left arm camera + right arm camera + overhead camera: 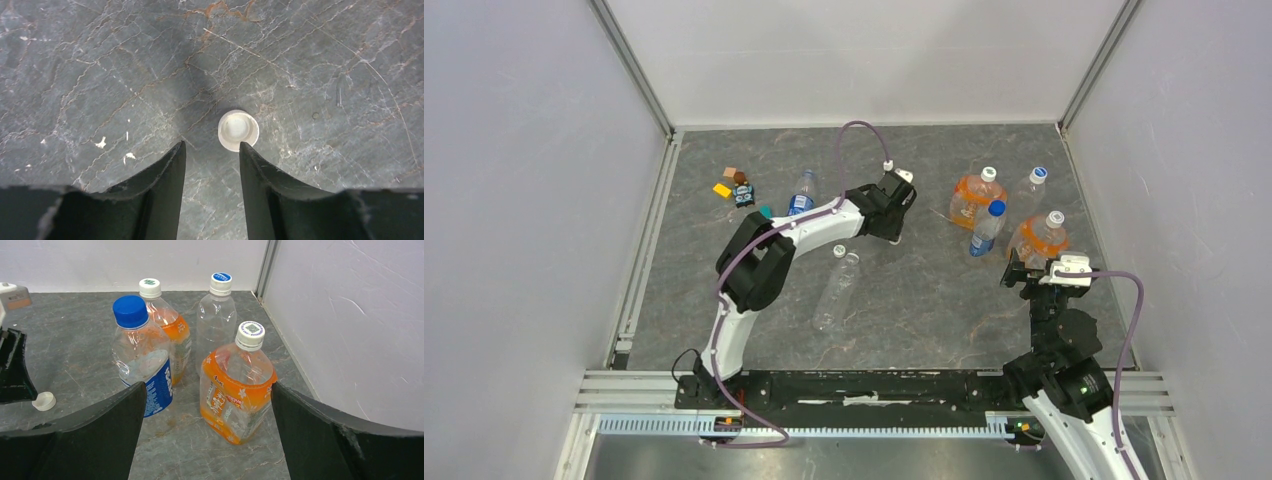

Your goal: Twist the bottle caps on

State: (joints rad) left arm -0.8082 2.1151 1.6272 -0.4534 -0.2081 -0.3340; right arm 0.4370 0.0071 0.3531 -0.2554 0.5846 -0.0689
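A small white bottle cap (238,130) lies open side up on the stone table, just past my left gripper's (212,147) right fingertip (246,152). The jaws stand partly apart with only bare table between them. From above, the left gripper (892,232) points down at mid-table. A second cap (839,251) lies by the neck of the unlabelled clear bottle (836,290), which lies on its side. The blue-labelled bottle (801,192) is further back left. My right gripper (205,400) is open wide at the right, facing an orange bottle (235,385). The right wrist view also shows the first cap (44,401).
Two orange-labelled bottles (976,197) (1037,240), a blue-capped bottle (987,228) and a capped clear bottle (1029,188) stand at the right. Small toy pieces (736,187) lie at the back left. Grey walls close in three sides.
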